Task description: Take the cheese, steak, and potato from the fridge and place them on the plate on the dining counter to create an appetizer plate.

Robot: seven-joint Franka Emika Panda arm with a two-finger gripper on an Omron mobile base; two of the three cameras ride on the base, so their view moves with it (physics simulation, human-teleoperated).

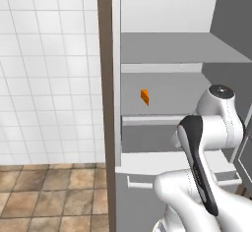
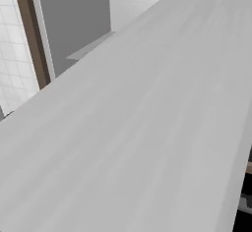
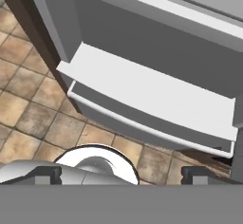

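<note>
Cheese (image 1: pixel 144 97) alone mid-shelf in fridge (image 1: pixel 167 49), open room all around.

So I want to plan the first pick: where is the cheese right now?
In the left base view the cheese sits on a middle shelf of the open fridge, toward the shelf's left side, up and left of the robot arm's elbow.

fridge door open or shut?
Open. The fridge interior shelves are exposed, with the cheese sitting on a middle shelf.
</note>
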